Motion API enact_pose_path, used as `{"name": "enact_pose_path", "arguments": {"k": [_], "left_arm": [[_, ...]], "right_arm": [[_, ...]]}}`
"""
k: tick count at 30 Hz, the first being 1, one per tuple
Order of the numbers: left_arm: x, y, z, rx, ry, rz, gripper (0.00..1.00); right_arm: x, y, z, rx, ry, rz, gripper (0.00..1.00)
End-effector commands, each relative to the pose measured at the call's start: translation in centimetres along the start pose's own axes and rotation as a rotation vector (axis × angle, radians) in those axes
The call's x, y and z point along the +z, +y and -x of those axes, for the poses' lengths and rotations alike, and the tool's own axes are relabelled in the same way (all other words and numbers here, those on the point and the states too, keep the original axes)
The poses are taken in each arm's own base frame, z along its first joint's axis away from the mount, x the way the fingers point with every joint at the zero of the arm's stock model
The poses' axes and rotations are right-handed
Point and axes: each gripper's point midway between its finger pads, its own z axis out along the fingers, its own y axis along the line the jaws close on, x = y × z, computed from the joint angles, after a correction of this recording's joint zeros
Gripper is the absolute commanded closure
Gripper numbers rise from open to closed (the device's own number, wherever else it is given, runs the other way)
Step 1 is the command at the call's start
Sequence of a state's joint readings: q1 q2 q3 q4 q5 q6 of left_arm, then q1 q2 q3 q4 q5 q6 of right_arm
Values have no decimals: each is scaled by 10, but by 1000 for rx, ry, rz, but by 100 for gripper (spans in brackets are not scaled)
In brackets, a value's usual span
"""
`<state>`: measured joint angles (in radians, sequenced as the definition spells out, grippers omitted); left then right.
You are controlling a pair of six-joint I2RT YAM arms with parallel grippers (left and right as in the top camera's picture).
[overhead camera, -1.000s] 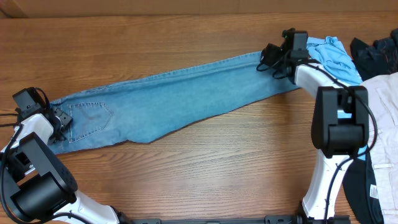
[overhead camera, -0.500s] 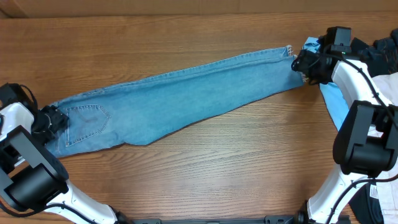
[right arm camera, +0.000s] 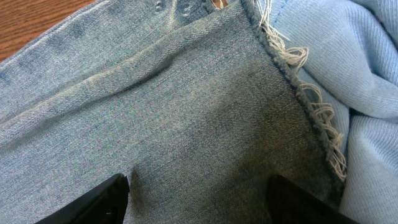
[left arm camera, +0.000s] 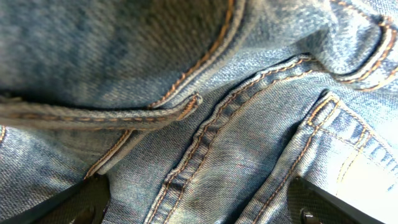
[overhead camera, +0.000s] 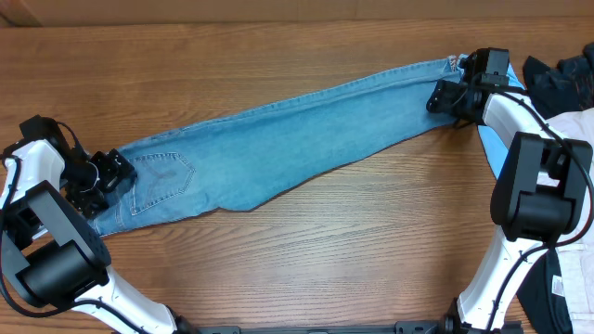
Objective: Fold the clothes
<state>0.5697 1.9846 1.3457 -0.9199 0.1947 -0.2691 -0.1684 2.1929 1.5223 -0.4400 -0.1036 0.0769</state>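
Note:
The light-wash denim jeans [overhead camera: 278, 139] lie flat in a long diagonal, waist at the left and frayed hem at the upper right. My left gripper [overhead camera: 104, 174] rests on the waistband beside the back pocket. In the left wrist view its fingers [left arm camera: 193, 205] are spread wide with seamed denim [left arm camera: 217, 124] between them. My right gripper [overhead camera: 444, 96] sits on the leg just short of the hem. In the right wrist view its fingers [right arm camera: 198, 199] are apart over flat denim [right arm camera: 186, 112], with the frayed edge to the right.
A sky-blue T-shirt [overhead camera: 497, 148] lies under the hem at the right and also shows in the right wrist view [right arm camera: 367, 74]. A dark navy garment [overhead camera: 557, 74] and a pale beige garment [overhead camera: 574, 125] are piled at the far right edge.
The whole pair of jeans has slid to the right and slightly up. The left gripper moved right onto the waistband. The right gripper swung right, then back a little left over the hem.

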Motion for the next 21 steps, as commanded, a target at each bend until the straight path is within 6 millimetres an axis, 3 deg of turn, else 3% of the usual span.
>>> {"name": "enact_pose_path", "arguments": {"k": [1,5,9,12,16,18,21], "left_arm": [[2,-3,9,29,-11,12,5],[-28,-15,23,64,-53,-4,1],[-72,-43,32,130,-148,-33,0],[-87,-74,11,204,-144,-81,0],[-75,-114,-35,318,-37,-95,0],[-63,-127,-61,388,13,-59,0],[-44,-138,-93,464,77,-26,0]], "right_arm": [[13,-2,-14,-3,46,-3,23],[1,0,-10,-4,41,-2,24],[-49,11,22,-16,-55,12,24],[-96,20,42,-21,-129,24,23],[-146,31,44,-25,-155,33,23],[-161,36,30,-28,-112,32,23],[-166,40,14,-29,-53,41,23]]}}
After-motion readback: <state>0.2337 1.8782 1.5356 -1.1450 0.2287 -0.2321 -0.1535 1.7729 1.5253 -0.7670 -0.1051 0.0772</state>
